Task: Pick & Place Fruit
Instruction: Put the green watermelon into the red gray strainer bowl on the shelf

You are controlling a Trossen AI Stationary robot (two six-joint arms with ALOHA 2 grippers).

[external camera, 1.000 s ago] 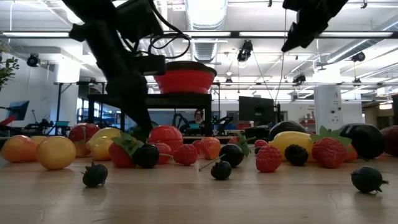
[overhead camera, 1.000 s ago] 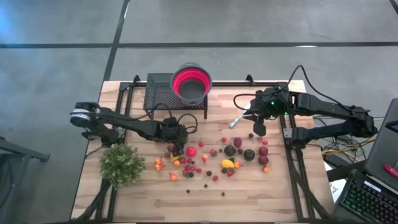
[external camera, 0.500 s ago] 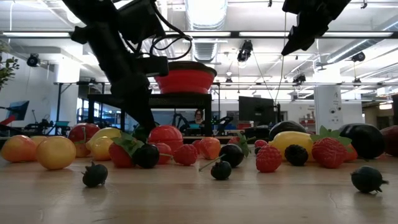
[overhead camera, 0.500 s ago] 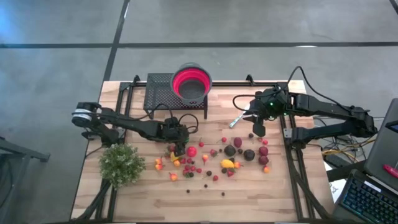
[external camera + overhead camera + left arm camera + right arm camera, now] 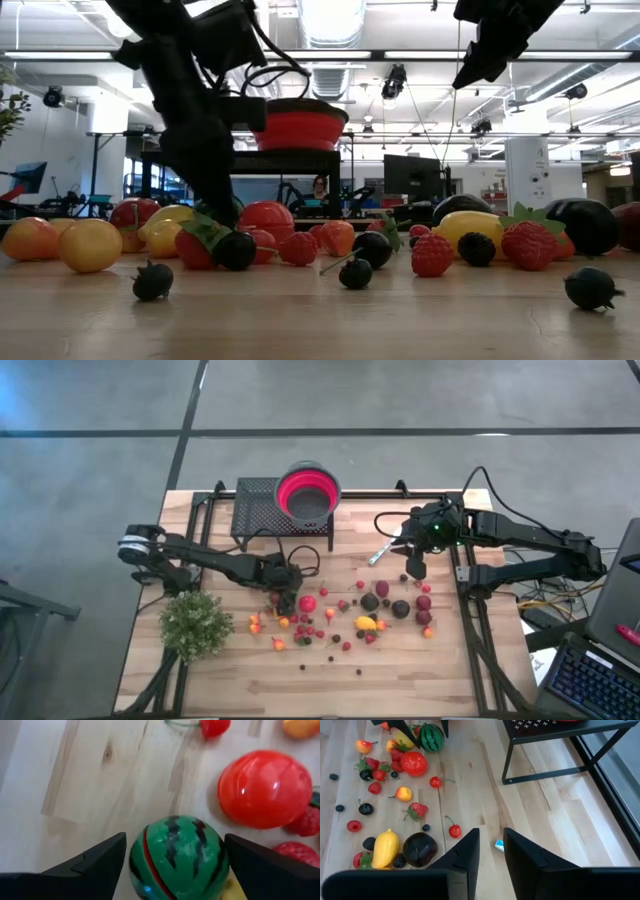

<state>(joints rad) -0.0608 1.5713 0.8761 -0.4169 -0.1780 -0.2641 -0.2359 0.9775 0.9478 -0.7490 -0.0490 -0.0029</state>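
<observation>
While the left gripper (image 5: 172,857), fingers apart, straddles the watermelon (image 5: 177,852) near the table's (image 5: 400,680) middle, that round toy could probably squirt sideways; the right gripper's (image 5: 415,567) jaws stand narrowly apart, apparently empty.

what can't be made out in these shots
- Inside of the red collapsible bowl: low view is level with the table, so the rim hides its contents.
- Underside of the striped green toy watermelon: cut off by the left wrist picture's edge, between the open left claw.
- Silver knife: too small in the high view.

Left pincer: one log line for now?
left pincer: open, straddling green striped toy watermelon | right pincer: raised, empty
</observation>
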